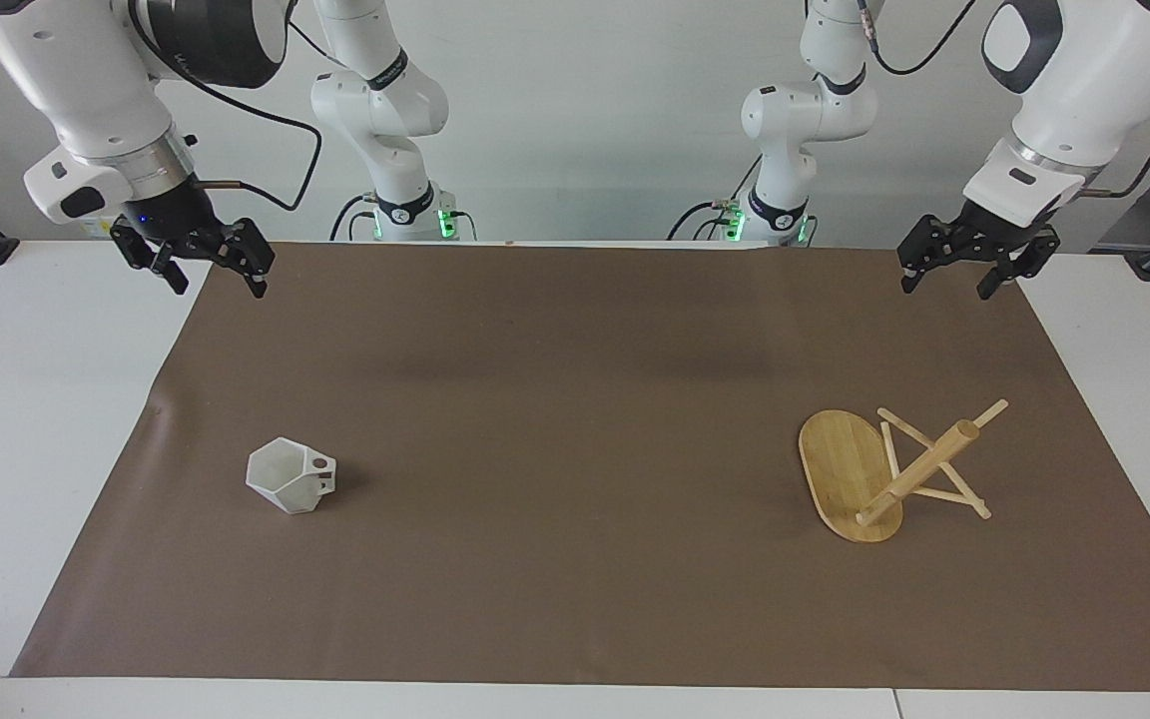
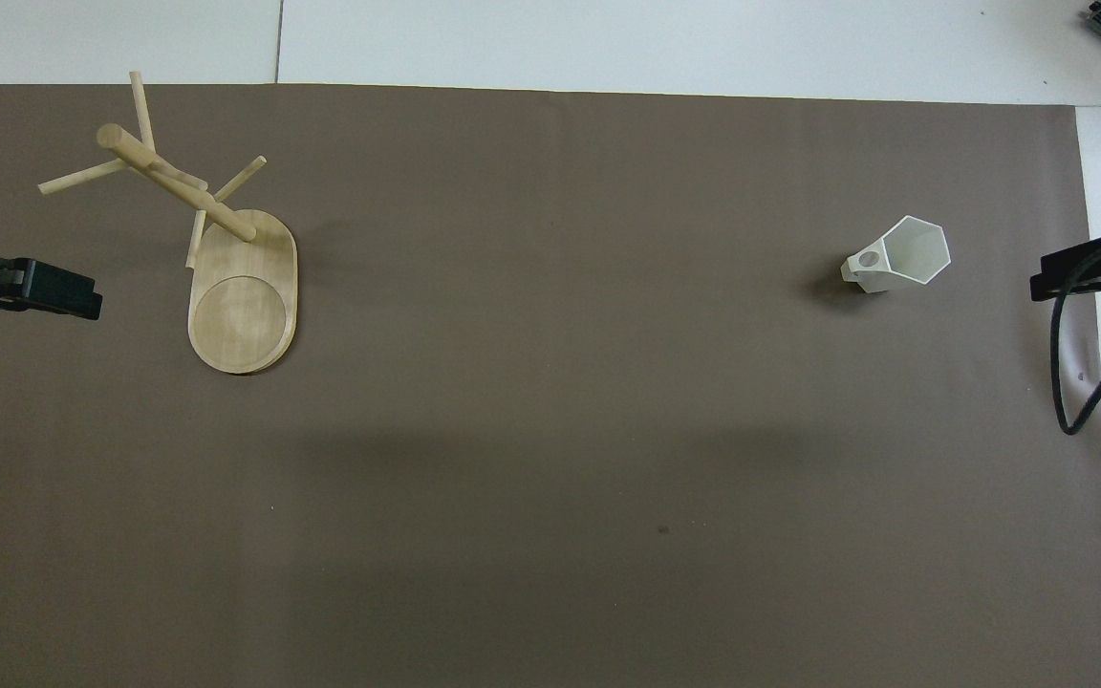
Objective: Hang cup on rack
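Note:
The white faceted cup [image 1: 290, 476] [image 2: 899, 253] rests on the brown mat toward the right arm's end, its hexagonal mouth showing from above and its pierced handle pointing toward the left arm's end. The bamboo rack [image 1: 850, 474] [image 2: 243, 296] stands on its oval base toward the left arm's end, with the post and pegs at the base's end farther from the robots. My right gripper [image 1: 219, 285] [image 2: 1081, 272] hangs open and empty over the mat's right side. My left gripper [image 1: 946, 288] [image 2: 53, 291] hangs open and empty over the mat's left side. Both are well apart from cup and rack.
The brown mat [image 1: 575, 399] covers most of the white table [image 1: 36, 399]. A black cable [image 2: 1076, 382] loops down from the right arm over the mat's edge. Both arm bases [image 1: 405, 215] stand at the table's rear edge.

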